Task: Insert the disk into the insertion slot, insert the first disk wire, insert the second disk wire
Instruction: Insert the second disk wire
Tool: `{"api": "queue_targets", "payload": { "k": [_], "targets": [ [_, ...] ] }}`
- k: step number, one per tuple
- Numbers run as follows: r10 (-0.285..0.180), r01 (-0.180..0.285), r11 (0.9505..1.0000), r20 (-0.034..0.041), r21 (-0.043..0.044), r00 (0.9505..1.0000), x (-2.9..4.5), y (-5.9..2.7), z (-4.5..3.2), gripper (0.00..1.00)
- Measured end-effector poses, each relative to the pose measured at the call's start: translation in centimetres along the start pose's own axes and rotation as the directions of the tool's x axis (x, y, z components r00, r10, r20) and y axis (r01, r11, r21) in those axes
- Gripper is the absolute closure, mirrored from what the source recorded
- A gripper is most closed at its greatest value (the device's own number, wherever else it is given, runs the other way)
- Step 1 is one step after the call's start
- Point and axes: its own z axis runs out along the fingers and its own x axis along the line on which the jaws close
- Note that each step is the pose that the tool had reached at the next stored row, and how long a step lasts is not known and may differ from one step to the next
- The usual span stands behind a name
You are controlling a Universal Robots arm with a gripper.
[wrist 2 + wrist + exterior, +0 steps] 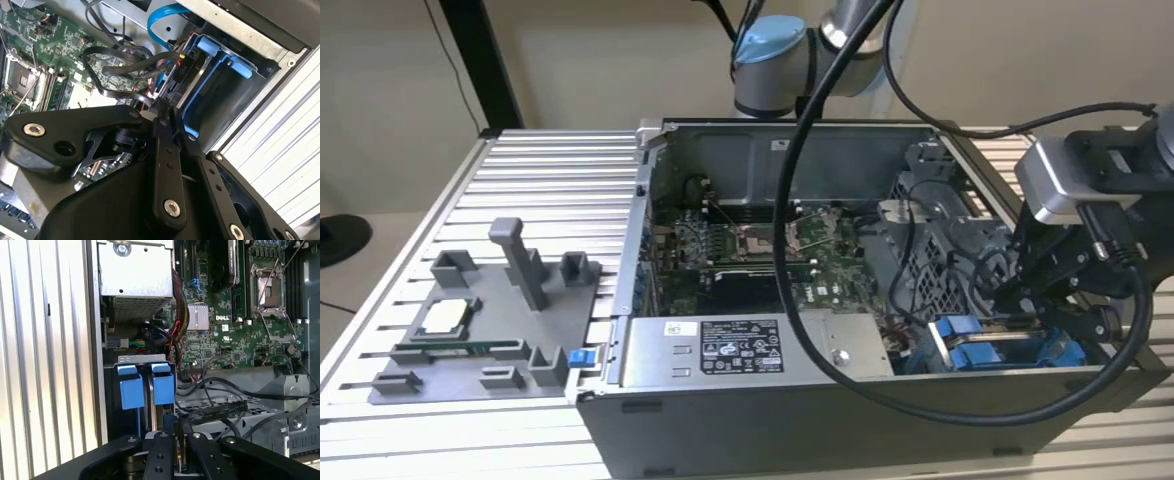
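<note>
The gripper (167, 112), closed on a black wire connector (172, 75), is positioned at the rear edge of the disk (192, 70), which is already seated in the insertion slot (240, 95) at the case corner; wire insertion is judged unfinished.

Counter (547, 170) is a slatted aluminium top w/ long grooves, pale silver. Two things sit directly on it. An open computer case (854, 420), grey metal, side panel off, takes up the middle and runs toward the edge on the exterior view's right. Just beside it, toward the edge on the exterior view's left, lies a grey plastic fixture tray (467, 350) w/ upright posts and pockets; it looks to touch the case's side, can't be sure. Bare slats show in both wrist views too, alongside the case wall (50, 365) (280, 165).
</note>
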Motion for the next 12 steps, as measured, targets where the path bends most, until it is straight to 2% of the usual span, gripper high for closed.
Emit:
{"api": "queue_targets", "payload": {
  "k": [4, 5, 7, 8, 12],
  "targets": [
    [-0.001, 0.001, 1.0000, -0.0149, 0.0071, 0.9999, -0.12, 0.09, 0.16, 1.00],
    [-0.001, 0.001, 1.0000, -0.0223, 0.0088, 0.9998, -0.16, 0.14, 0.19, 1.00],
    [-0.001, 0.001, 0.9999, -0.0427, 0.0120, 0.9991, -0.26, 0.21, 0.25, 1.00],
    [-0.001, 0.002, 0.9999, -0.0494, 0.0146, 0.9988, -0.39, 0.22, 0.30, 1.00],
    [-0.004, 0.006, 0.9995, -0.0583, 0.0322, 0.9983, -1.02, 0.32, 0.47, 1.00]
  ]
}}
